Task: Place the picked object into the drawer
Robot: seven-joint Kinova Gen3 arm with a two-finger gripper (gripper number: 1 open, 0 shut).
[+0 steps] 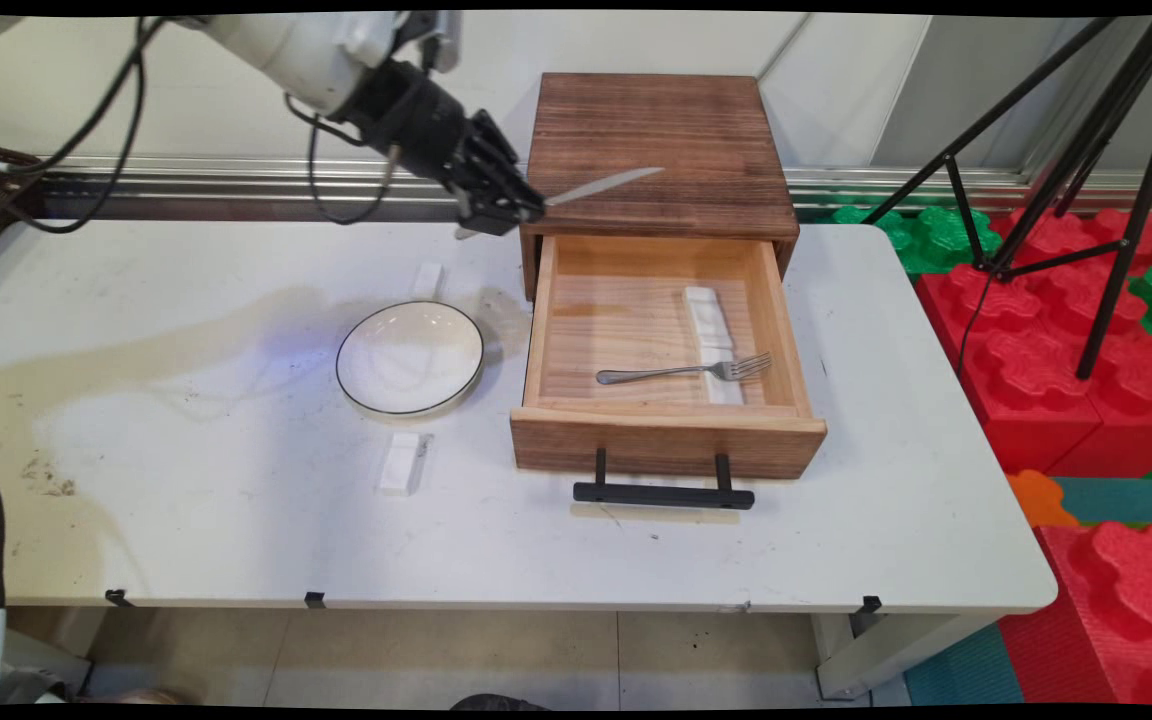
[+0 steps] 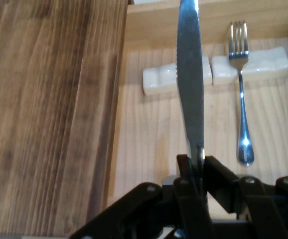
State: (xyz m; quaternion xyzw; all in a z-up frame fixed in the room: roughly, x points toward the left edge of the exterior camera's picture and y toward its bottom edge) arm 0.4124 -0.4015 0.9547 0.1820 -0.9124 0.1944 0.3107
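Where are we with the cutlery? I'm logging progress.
Done: the drawer is open, and a fork lies inside with its tines on a white rest. In hand: the hand grips a knife above the drawer's back. Left: the knife isn't in the drawer yet.

- The white arm (image 1: 286,45) reaches in from the upper left, sloping down to the right, with black cables hanging from it.
- The black hand (image 1: 526,205) is raised above the bench, pointing right and slightly down.
- Its two fingers (image 2: 184,167) are clamped together on the handle of a knife (image 1: 601,186), whose blade sticks straight out ahead.
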